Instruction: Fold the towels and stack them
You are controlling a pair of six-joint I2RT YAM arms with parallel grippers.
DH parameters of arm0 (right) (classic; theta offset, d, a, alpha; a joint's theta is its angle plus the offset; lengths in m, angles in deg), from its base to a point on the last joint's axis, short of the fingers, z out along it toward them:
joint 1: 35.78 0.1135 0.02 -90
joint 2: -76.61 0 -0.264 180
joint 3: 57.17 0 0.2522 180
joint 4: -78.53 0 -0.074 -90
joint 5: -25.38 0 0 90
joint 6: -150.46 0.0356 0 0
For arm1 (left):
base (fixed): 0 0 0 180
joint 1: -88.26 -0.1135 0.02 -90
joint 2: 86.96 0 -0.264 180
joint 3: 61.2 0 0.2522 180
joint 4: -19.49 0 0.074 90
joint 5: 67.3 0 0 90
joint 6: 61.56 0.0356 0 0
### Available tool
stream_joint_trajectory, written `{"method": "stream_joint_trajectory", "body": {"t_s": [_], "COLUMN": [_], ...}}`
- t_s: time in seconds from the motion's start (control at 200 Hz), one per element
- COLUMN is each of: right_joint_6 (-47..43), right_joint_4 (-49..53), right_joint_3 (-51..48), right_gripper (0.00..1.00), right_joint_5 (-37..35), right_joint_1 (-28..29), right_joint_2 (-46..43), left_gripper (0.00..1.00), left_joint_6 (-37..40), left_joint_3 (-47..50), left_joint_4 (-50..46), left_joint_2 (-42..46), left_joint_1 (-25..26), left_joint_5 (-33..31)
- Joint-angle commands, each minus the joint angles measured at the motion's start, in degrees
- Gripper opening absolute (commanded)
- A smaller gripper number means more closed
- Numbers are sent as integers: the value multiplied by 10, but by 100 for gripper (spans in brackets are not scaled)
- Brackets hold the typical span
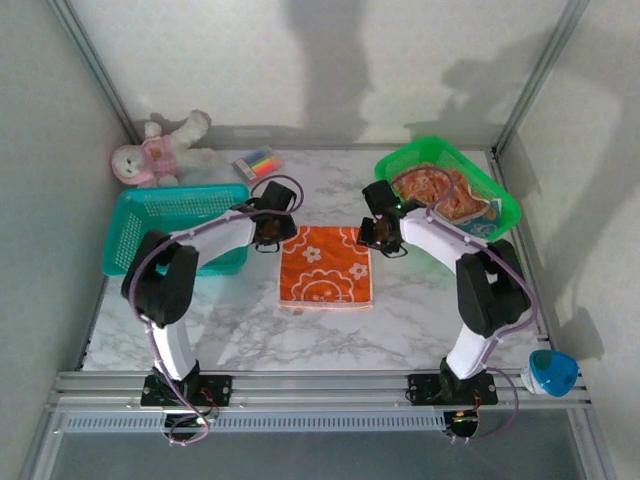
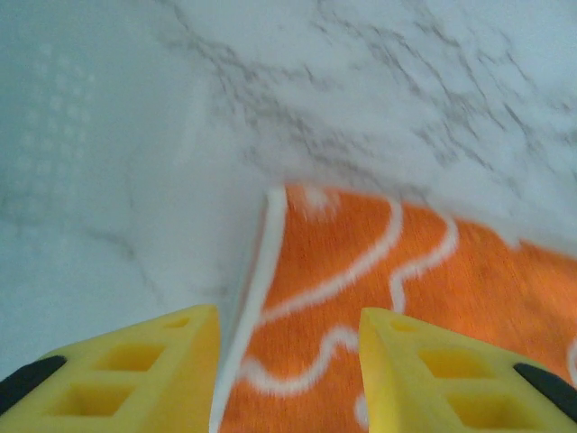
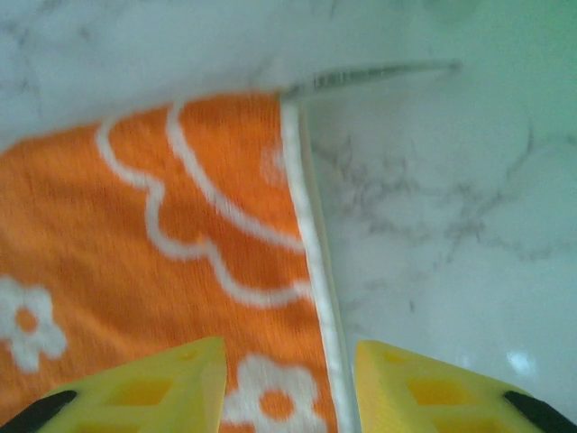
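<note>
Now I see the orange towel [image 1: 326, 265] lying flat on the marble table [image 1: 250, 325] between my arms. My left gripper [image 2: 288, 338] and right gripper [image 3: 290, 361] hang over its far corners, fingers apart, gripping nothing. More towels [image 1: 440, 192] sit in the green basket [image 1: 428, 146].

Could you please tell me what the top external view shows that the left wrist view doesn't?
From above: the teal basket, the green basket holding more towels, the plush toy, and the left gripper and right gripper at the orange towel's far corners. From the left wrist: the left gripper's yellow fingers parted astride the towel's white hem, gripping nothing. Shared: the orange towel spread on the marble table.
</note>
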Motion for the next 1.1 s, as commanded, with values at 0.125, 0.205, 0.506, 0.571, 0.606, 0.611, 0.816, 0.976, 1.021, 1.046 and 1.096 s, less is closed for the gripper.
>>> {"method": "stream_joint_trajectory", "body": {"t_s": [0.125, 0.205, 0.506, 0.571, 0.606, 0.611, 0.816, 0.976, 1.021, 1.046, 1.096], "right_joint_6": [-6, -6, 0, 0, 1, 1, 16, 23, 22, 21, 20], "right_joint_4": [13, 14, 22, 20, 19, 19, 13, -6, -7, -9, -8], "right_joint_3": [100, 127, 180, 180, 178, 178, 156, 127, 124, 123, 124], "right_gripper": [40, 38, 36, 36, 36, 36, 36, 37, 37, 37, 37], "right_joint_5": [20, 30, 49, 51, 51, 52, 64, 57, 51, 49, 49], "right_joint_1": [-35, -42, -59, -59, -59, -59, -60, -55, -52, -52, -52], "right_joint_2": [91, 120, 186, 191, 194, 195, 188, 159, 152, 150, 146], "left_gripper": [43, 43, 40, 39, 39, 39, 39, 35, 35, 34, 33], "left_joint_6": [20, 26, 32, 32, 32, 32, 35, 39, 41, 42, 43], "left_joint_3": [-73, -84, -99, -94, -92, -91, -82, -74, -73, -74, -74], "left_joint_4": [-23, -23, -17, -14, -12, -12, -11, -6, -5, -5, -4], "left_joint_2": [-75, -93, -126, -125, -126, -126, -115, -108, -107, -108, -109], "left_joint_1": [-27, -32, -39, -39, -39, -39, -34, -31, -29, -28, -25], "left_joint_5": [-12, -5, 26, 32, 34, 35, 35, 38, 39, 39, 40]}}
